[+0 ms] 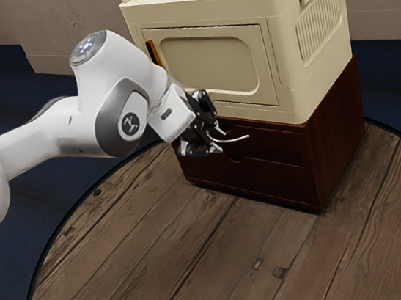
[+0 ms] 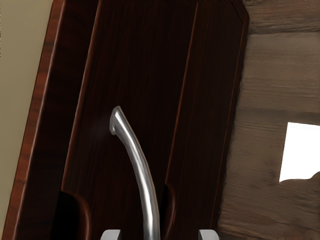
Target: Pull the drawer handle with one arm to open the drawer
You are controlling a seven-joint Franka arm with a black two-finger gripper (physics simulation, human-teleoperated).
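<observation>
Handle (image 1: 239,139), set on the upper drawer (image 2: 140,60) between its top and bottom edges and running roughly along them, is straddled above and below by the gripper's (image 1: 218,139) widely parted, empty fingers (image 2: 111,235), so closing across its long axis seems called for.

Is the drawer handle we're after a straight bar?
No, the silver handle bends in a clear curve in front of the dark drawer front.
</observation>
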